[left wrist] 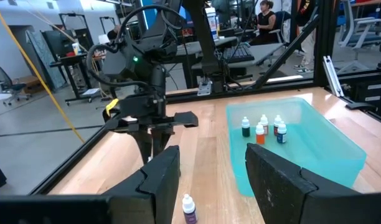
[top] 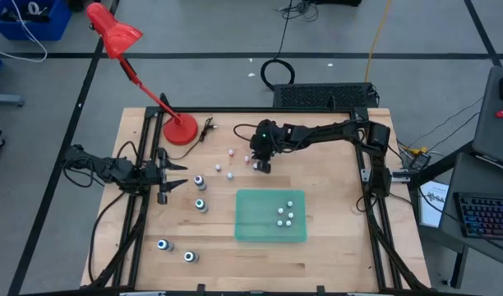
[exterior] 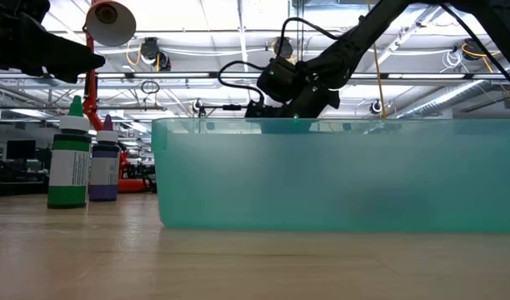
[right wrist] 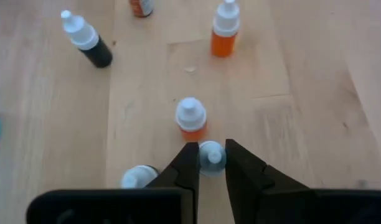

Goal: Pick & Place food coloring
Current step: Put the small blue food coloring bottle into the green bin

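Food coloring bottles (right wrist: 190, 118) are scattered across the wooden table (top: 334, 247), and the right gripper (right wrist: 209, 163) is down among a small cluster of them near the middle of the far side. Its two dark fingers are pinched in on the white cap of one tiny bottle (right wrist: 210, 155), which sits right between the tips. Crowding it: an orange bottle with a white cap just ahead, another white cap (right wrist: 139, 177) just beside the finger, and farther off a dark bottle (right wrist: 86, 40) and a second orange one (right wrist: 225, 31).

Over in the teal tray (top: 251, 226), five small bottles (top: 286, 213) stand together in one corner; the left wrist view shows them with white tips and green, orange and blue bodies. Bigger bottles with coloured tops (top: 200, 182) stand near the left edge, two more (top: 176, 250) toward the near corner. A red desk lamp (top: 179, 129) stands at the far left.

The left gripper (top: 173, 176) hangs at the left side, fingers parted, holding nothing. Labels on the larger bottles (exterior: 70, 162) in the low view are too small to read.
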Controlling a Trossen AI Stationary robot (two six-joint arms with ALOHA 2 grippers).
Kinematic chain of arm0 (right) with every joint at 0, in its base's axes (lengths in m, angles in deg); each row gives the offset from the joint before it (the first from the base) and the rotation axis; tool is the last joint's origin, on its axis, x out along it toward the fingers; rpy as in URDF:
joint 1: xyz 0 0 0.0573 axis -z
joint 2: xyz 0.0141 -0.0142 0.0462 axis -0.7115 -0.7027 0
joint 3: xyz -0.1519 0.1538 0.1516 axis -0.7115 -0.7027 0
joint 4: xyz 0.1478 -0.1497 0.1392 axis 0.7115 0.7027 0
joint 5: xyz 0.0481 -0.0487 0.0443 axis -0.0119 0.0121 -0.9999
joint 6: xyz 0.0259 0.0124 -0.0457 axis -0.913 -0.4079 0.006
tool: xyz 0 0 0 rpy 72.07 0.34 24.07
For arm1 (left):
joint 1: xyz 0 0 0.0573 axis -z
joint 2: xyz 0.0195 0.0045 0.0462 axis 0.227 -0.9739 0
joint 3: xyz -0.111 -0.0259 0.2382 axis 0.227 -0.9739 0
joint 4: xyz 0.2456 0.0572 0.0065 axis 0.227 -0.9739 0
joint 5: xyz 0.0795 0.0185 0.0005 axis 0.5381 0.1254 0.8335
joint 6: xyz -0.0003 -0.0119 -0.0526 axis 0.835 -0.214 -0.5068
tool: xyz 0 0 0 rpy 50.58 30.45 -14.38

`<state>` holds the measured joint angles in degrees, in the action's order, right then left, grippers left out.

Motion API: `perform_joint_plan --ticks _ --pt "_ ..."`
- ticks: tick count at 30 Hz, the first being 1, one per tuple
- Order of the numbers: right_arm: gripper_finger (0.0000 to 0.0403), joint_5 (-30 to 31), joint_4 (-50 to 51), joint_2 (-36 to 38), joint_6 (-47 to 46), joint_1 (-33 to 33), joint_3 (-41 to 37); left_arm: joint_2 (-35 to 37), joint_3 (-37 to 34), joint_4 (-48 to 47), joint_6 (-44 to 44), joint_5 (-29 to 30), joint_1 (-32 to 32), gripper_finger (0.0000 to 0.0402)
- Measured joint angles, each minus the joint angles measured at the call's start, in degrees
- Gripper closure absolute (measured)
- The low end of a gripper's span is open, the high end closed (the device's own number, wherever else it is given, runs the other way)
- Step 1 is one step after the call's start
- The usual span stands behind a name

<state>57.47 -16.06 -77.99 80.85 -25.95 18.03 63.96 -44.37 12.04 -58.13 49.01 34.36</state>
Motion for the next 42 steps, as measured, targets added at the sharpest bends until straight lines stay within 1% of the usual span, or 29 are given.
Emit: perform_joint_plan --ticks 3,5,7,11,14,17,19,24,27,30,37,39,42 --pt "0.0364 0.1 0.4 0.6 0.2 -1.1 0.0 0.0 0.0 0.0 0.0 0.0 0.0 0.0215" --pt "0.0364 0.3 2.1 2.2 0.3 -2.2 -0.1 0.0 0.0 0.0 0.0 0.0 0.0 0.0215" --pt "0.0364 3.2 3.3 4.9 0.6 -3.7 -0.1 0.0 0.0 0.0 0.0 0.0 0.0 0.0215" --pt "0.0364 11.7 11.3 12.5 2.0 -8.1 -0.1 0.0 0.0 -0.1 0.0 0.0 0.0 0.0215" --pt "0.0364 15.2 17.5 18.9 -1.8 -12.4 -0.1 0.0 0.0 -0.1 0.0 0.0 0.0 0.0215" --pt "0.0364 15.2 22.3 23.7 -8.2 -17.6 -0.1 0.0 0.0 0.0 0.0 0.0 0.0 0.0215" --pt "0.0364 15.2 23.5 25.3 -12.0 -21.4 -0.8 0.0 0.0 0.0 0.0 0.0 0.0 0.0215" --pt "0.0364 15.1 24.3 25.1 -18.1 -28.8 -2.9 0.0 0.0 0.0 0.0 0.0 0.0 0.0215" --pt "0.0364 15.1 24.2 24.0 -19.4 -30.9 -4.7 0.0 0.0 0.0 0.0 0.0 0.0 0.0215" --pt "0.0364 15.3 22.4 24.1 -21.1 -31.5 -7.5 0.0 0.0 0.0 0.0 0.0 0.0 0.0215" --pt "0.0364 16.0 11.0 24.1 -22.5 -31.1 -16.5 0.0 0.0 0.0 0.0 0.0 0.0 0.0215" --pt "0.0364 17.9 9.7 24.0 -22.5 -30.7 -18.1 0.0 0.0 0.0 0.0 0.0 0.0 0.0215" --pt "0.0364 18.3 9.7 24.0 -22.5 -30.1 -18.6 0.0 0.0 0.0 0.0 0.0 0.0 0.0215"
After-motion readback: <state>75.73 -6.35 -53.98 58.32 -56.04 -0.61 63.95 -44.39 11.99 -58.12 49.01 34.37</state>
